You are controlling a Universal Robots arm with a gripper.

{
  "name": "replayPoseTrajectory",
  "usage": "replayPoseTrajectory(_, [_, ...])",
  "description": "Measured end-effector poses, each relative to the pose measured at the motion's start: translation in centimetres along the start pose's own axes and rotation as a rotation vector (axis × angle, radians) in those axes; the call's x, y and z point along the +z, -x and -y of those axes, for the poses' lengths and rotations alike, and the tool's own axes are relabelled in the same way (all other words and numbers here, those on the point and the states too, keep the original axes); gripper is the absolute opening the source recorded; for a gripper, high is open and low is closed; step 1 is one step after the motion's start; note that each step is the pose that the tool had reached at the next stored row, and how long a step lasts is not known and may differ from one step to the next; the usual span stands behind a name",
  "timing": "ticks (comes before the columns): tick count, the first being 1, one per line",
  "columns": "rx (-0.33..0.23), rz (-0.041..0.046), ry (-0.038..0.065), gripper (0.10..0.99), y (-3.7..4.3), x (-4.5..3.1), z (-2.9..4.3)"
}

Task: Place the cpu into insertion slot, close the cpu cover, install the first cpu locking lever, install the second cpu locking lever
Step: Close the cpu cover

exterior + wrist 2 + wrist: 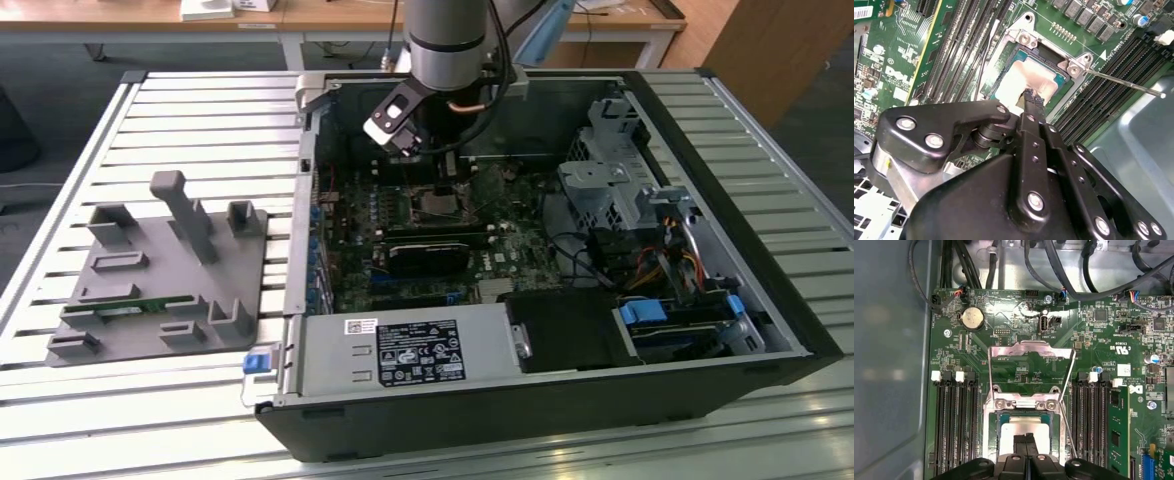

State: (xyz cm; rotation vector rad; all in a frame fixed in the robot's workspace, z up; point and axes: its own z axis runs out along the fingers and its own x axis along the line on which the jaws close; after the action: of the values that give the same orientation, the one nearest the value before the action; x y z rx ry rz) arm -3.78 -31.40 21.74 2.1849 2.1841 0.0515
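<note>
**Arm pose.** In the exterior view the robot arm (447, 45) comes down from the upper centre of the frame into an open computer case (534, 425). Its pincer (447, 185) points down at the motherboard (400, 285). In both wrist views the pincer (1034, 97) (1026, 437) has its two black fingers pressed together with nothing between them. Their tips are over the cpu (1021, 80) (1006, 437); whether they touch it cannot be told.

**Task parts.** The cpu lies in the insertion slot (990, 435). The cpu cover (1029, 347) stands tilted up and open. A thin locking lever (1068, 390) (1124, 82) stands clear of the slot.

**Surroundings.** The case lies on a slatted metal bench (200, 110), with a grey fixture block (160, 290) at the exterior view's left. Wooden desks (334, 15) stand behind.
</note>
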Motion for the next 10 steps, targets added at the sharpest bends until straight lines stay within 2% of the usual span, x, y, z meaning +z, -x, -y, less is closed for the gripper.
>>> replayPoseTrajectory(5, [0.0, 0.0001, 0.0, 0.106, 0.01, -0.39, -0.02])
replayPoseTrajectory(10, [0.0, 0.0001, 0.0, 0.106, 0.02, -1.14, -0.07])
